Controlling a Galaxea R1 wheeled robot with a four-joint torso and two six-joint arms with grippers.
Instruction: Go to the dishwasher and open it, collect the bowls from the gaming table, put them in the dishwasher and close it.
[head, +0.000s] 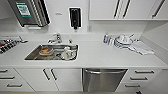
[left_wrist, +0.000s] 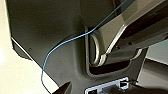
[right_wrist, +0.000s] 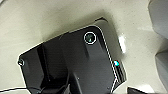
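Brushed steel marks the dishwasher (head: 103, 79), shut, set under the white counter (head: 100, 56) just right of the sink (head: 32, 55), which holds what looks like crockery. Stacked plates (head: 123, 41) and a cloth (head: 142, 47) lie on the counter's right part. Whether either pincer is open or closed, I cannot tell.

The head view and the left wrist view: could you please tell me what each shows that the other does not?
Head view alone: the closed dishwasher under a white counter, a sink holding dishes, a tap, stacked plates and white drawers. Left wrist view alone: a thin blue cable crossing the robot's dark body panel above pale floor. Shared: nothing that I can match between them.
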